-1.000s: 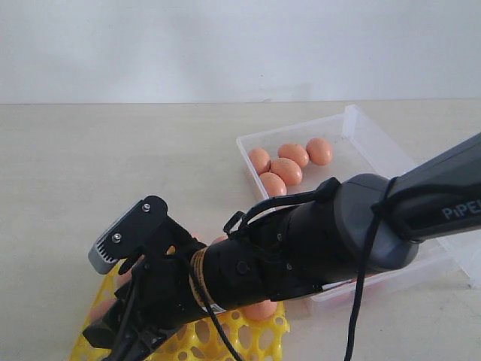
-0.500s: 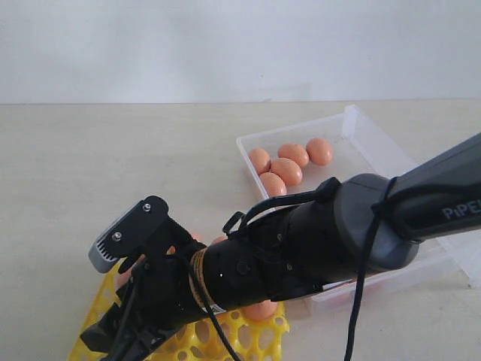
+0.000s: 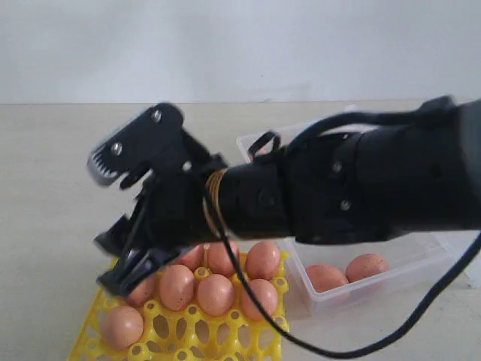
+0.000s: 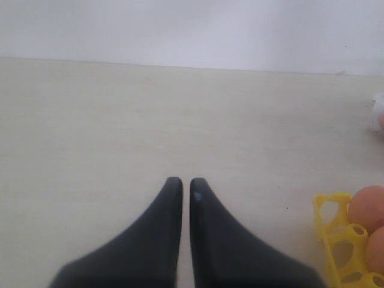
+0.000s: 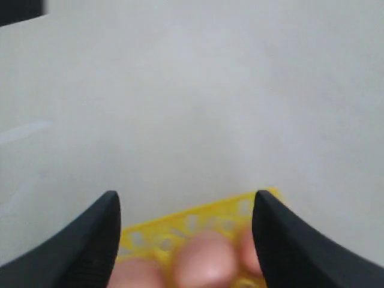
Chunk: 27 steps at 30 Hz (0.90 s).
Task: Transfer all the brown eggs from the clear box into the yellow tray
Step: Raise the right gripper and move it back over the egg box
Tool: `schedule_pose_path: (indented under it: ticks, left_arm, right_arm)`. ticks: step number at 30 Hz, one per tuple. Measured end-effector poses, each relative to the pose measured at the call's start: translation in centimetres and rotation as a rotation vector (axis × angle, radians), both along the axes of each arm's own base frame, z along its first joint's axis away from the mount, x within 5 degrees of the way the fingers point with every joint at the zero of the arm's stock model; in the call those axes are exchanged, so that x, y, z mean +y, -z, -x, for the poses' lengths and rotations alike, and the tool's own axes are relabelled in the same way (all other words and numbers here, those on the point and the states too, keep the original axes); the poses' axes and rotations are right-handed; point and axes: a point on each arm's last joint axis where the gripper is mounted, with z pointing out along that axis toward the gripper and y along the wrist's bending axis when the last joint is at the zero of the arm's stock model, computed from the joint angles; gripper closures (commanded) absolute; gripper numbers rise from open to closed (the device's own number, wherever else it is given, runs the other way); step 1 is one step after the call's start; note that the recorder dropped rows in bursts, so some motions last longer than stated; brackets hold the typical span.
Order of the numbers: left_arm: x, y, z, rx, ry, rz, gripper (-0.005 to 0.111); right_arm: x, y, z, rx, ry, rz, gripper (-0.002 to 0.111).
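The yellow tray [image 3: 188, 338] lies at the front left and holds several brown eggs [image 3: 216, 293]. My right gripper [image 3: 113, 263] hangs open just above the tray's left side with nothing between its fingers; in the right wrist view the right gripper [image 5: 186, 201] is spread wide over the tray [image 5: 198, 221] and blurred eggs [image 5: 204, 261]. The clear box [image 3: 391, 282] stands to the right, mostly hidden behind the right arm; two eggs [image 3: 366, 265] show in its near end. My left gripper [image 4: 186, 183] is shut and empty over bare table, with the tray corner [image 4: 333, 240] beside it.
The thick black right arm [image 3: 361, 188] crosses from the right edge over the box toward the tray, trailing a black cable [image 3: 421, 316]. A beige tabletop [image 3: 60, 165] extends to the left and back, up to a white wall.
The right arm has lifted up off the tray and swung higher. The gripper that sat low on the tray now hangs above it, and the eggs in the tray have come into view.
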Motion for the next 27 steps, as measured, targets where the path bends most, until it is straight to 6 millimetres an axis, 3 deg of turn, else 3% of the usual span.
schedule_pose_path:
  ticks: [3, 4, 7, 9, 10, 11, 13, 15, 16, 23, 25, 27]
  left_arm:
    - [0.0, 0.0, 0.0, 0.0, 0.0, 0.0, 0.103]
    - [0.0, 0.0, 0.0, 0.0, 0.0, 0.0, 0.103]
    - [0.0, 0.0, 0.0, 0.0, 0.0, 0.0, 0.103]
    - [0.0, 0.0, 0.0, 0.0, 0.0, 0.0, 0.103]
    - [0.0, 0.0, 0.0, 0.0, 0.0, 0.0, 0.103]
    - [0.0, 0.0, 0.0, 0.0, 0.0, 0.0, 0.103]
    - [0.0, 0.0, 0.0, 0.0, 0.0, 0.0, 0.103]
    - [0.0, 0.0, 0.0, 0.0, 0.0, 0.0, 0.103]
    - [0.0, 0.0, 0.0, 0.0, 0.0, 0.0, 0.103]
    - [0.0, 0.0, 0.0, 0.0, 0.0, 0.0, 0.103]
    - [0.0, 0.0, 0.0, 0.0, 0.0, 0.0, 0.103]
    - [0.0, 0.0, 0.0, 0.0, 0.0, 0.0, 0.103]
  right_arm:
    - [-3.6, -3.2, -1.9, -0.118, 0.343, 0.245, 0.051]
    - [-6.0, -4.3, -3.0, -0.159, 0.547, 0.409, 0.051]
    - [-11.2, -5.4, -6.0, -0.148, 0.815, 0.549, 0.055]
    - [-17.3, -5.3, -10.9, 0.032, 1.019, 0.504, 0.069]
    - [-18.9, -5.0, -12.3, 0.121, 1.043, 0.5, 0.077]
    - [-21.6, -3.9, -13.7, 0.358, 1.084, 0.443, 0.081]
    - [-23.7, -2.2, -14.8, 0.728, 0.944, 0.317, 0.087]
    - [-22.9, -0.7, -15.1, 0.933, 0.692, 0.163, 0.086]
    - [-22.5, -0.5, -15.1, 0.95, 0.636, 0.137, 0.086]
    - [-19.4, -0.7, -15.0, 0.832, 0.408, 0.177, 0.086]
    - [-18.5, -0.7, -15.0, 0.784, 0.373, 0.195, 0.079]
    - [-17.8, -0.6, -15.1, 0.729, 0.349, 0.223, 0.064]
